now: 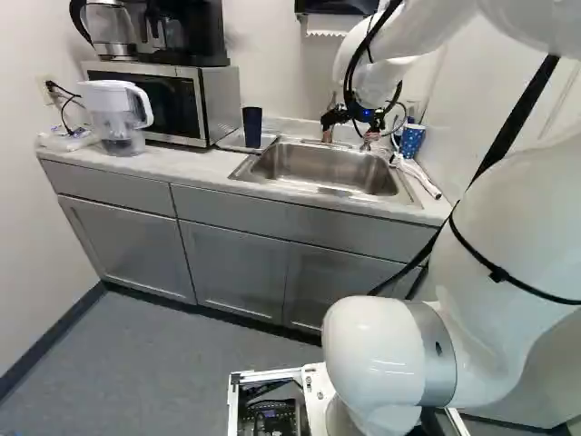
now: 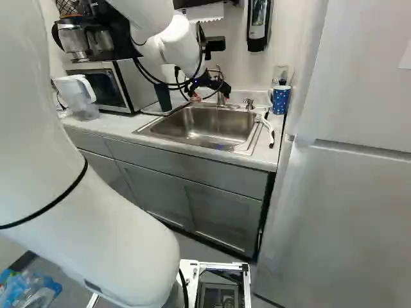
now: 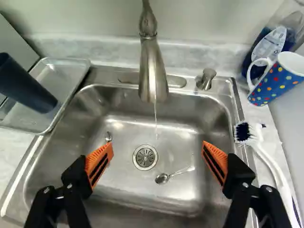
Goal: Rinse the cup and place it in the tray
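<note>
My gripper [image 2: 210, 94] is over the back part of the sink, close to the faucet. In the wrist view the gripper [image 3: 157, 151] stands wide open, its orange pads far apart with only the sink basin [image 3: 128, 190] below. A dark blue cup [image 3: 26, 85] is upright in the metal tray [image 3: 71, 76], left of the sink in the left base view; the cup [image 1: 252, 126] touches nothing of the gripper. From the faucet [image 3: 153, 71] a thin stream of water runs toward the drain.
Two spoons, one marked [image 3: 163, 178], lie in the basin. Right of the sink are a white brush [image 3: 270, 166] and a dotted blue mug [image 3: 280, 78]. A microwave [image 1: 172, 102] and a white pitcher [image 1: 115, 116] stand beyond the tray; a fridge [image 2: 353, 192] is at the right.
</note>
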